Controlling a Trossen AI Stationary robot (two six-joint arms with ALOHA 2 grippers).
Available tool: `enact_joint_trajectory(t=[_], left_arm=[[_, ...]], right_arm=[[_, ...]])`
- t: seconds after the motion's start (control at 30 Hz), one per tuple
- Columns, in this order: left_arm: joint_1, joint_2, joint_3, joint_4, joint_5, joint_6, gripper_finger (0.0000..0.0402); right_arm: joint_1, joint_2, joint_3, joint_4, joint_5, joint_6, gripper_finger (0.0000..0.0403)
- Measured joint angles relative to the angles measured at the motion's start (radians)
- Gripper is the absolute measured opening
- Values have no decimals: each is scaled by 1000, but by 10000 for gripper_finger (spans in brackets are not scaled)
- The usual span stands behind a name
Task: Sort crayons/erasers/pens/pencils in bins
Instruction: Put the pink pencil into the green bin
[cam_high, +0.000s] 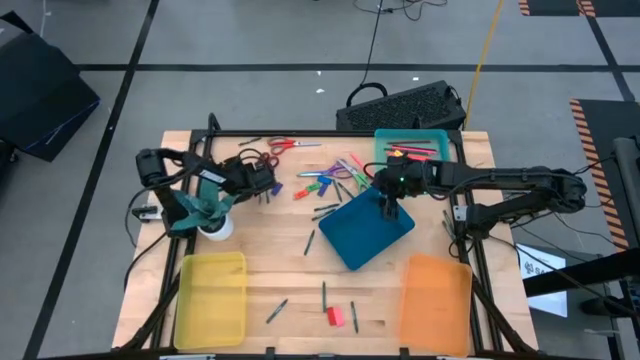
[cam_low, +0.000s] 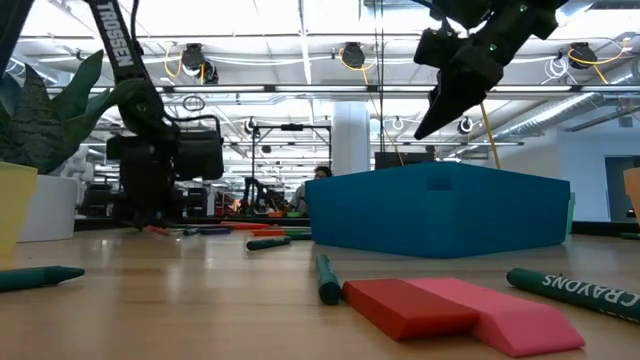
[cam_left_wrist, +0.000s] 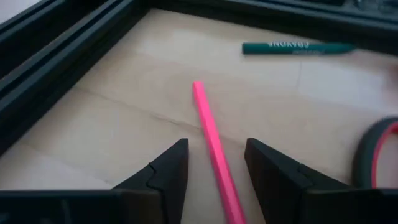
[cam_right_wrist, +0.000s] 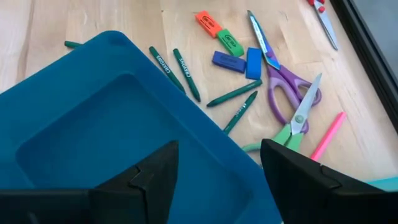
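Erasers lie in three places on the bench: a red one and a pink one touching each other near the front edge, between the yellow bin and the orange bin, a loose group of orange, green and blue ones beside the purple-handled scissors behind the dark blue bin, and a lone dark blue one near the left gripper. Sorting looks barely begun. The yellow, orange and dark blue bins show nothing inside them, and only the teal bin at the back holds a few long items. Green crayons, pens and pencils are scattered across the middle of the bench. The right gripper hangs over the dark blue bin with its fingers spread and nothing between them; judging by the low view it is well above the bin's floor. The left gripper is low at the back left of the bench, fingers spread on either side of a pink stick that it is not yet pinching, with a green crayon farther off. Nearly every item remains to be picked up and placed.
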Motion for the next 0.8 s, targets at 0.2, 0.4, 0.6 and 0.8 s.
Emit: enact_joint_trajectory(t=[0.2, 0.4, 0.6, 0.8], left_arm=[[2, 82, 1, 59, -71, -61, 148], [4, 110, 0, 71, -111, -94, 97], [7, 112, -1, 71, -116, -89, 49], [5, 112, -1, 66, -108, -82, 17]], right_arm=[[15, 0, 0, 2, 0, 11, 222], [19, -1, 0, 28, 0, 17, 222], [19, -1, 0, 30, 0, 17, 222], [29, -17, 0, 30, 0, 17, 222]])
